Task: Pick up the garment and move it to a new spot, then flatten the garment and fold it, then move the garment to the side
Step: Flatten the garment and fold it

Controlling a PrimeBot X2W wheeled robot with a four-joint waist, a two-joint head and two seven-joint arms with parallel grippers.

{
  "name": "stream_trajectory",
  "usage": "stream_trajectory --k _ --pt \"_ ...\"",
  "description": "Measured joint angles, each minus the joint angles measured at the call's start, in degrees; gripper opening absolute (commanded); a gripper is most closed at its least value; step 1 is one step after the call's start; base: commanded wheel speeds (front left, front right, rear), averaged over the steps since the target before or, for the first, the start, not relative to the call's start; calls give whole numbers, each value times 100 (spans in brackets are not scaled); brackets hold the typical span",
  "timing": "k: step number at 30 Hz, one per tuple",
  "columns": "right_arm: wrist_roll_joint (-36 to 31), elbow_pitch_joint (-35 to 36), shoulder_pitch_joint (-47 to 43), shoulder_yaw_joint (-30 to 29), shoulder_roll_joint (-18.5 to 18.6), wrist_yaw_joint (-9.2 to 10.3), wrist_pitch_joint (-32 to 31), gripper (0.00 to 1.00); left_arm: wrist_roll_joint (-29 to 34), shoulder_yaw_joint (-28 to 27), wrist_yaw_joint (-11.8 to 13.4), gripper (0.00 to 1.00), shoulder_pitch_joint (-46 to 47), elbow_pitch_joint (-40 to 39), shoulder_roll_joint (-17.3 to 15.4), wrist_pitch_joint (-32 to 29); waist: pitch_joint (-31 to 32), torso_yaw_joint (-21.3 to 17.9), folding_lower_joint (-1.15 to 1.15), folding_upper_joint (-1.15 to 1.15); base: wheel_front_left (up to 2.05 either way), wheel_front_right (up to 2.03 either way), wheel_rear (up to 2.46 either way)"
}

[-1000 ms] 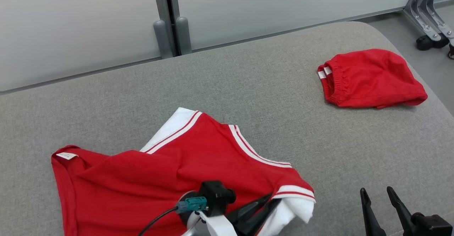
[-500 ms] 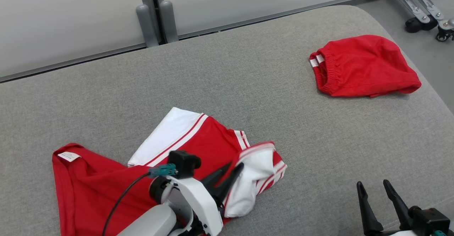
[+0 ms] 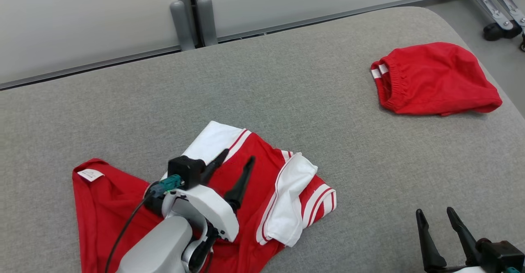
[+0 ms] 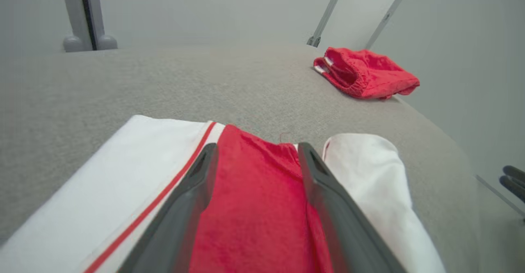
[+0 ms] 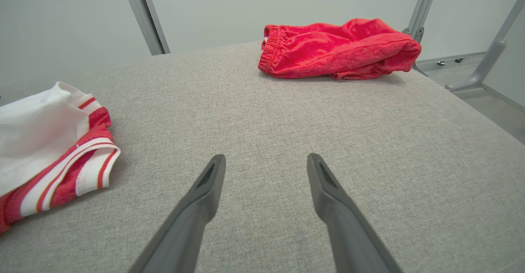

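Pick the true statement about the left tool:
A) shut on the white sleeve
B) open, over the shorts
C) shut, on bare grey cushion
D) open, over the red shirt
D: the left tool has its jaws spread with nothing between them, over the red part of the shirt.

Shirt (image 3: 262, 174) near side cut off; left arm (image 3: 164, 240) hides its middle.
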State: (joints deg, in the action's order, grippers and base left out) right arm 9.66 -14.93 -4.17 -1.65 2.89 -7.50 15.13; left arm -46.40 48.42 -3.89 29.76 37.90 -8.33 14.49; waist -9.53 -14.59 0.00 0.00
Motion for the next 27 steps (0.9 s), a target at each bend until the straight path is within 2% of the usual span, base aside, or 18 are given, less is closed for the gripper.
stream_trajectory --k 2,3,5,8,12,16,19,20,27 --pt "-5 47 -30 -44 -4 0 0 100 138 -348 213 100 -91 -331 -55 40 40 70 0 0 0 0 0" --pt "-5 47 -30 -44 -4 0 0 100 138 -348 213 100 -91 -331 -55 40 40 70 0 0 0 0 0" --pt "-13 96 -90 -119 -4 0 0 100 477 -964 511 100 -362 -983 -120 51 95 160 0 0 0 0 0" --pt "-45 146 -180 -185 1 0 0 100 1033 -1639 827 100 -1186 -1872 -156 52 216 316 0 0 0 0 0" --pt "-66 166 -303 -252 64 0 1 100 1689 -2249 1065 100 -2232 -2602 -143 51 427 575 0 0 0 0 0" --pt "-64 179 -402 -293 79 0 0 100 2288 -2846 1276 100 -3063 -3172 18 52 677 853 0 0 0 0 0" --pt "-57 183 -465 -290 81 0 0 100 2594 -3149 1258 100 -3580 -3320 82 51 816 1110 0 0 0 0 0" --pt "-57 185 -486 -261 80 0 0 100 2744 -3308 1171 100 -3869 -3363 140 51 899 1281 0 0 0 0 0" --pt "-47 189 -573 -212 60 0 0 100 3196 -3975 920 100 -4587 -3482 220 51 1172 1749 0 0 0 0 0"
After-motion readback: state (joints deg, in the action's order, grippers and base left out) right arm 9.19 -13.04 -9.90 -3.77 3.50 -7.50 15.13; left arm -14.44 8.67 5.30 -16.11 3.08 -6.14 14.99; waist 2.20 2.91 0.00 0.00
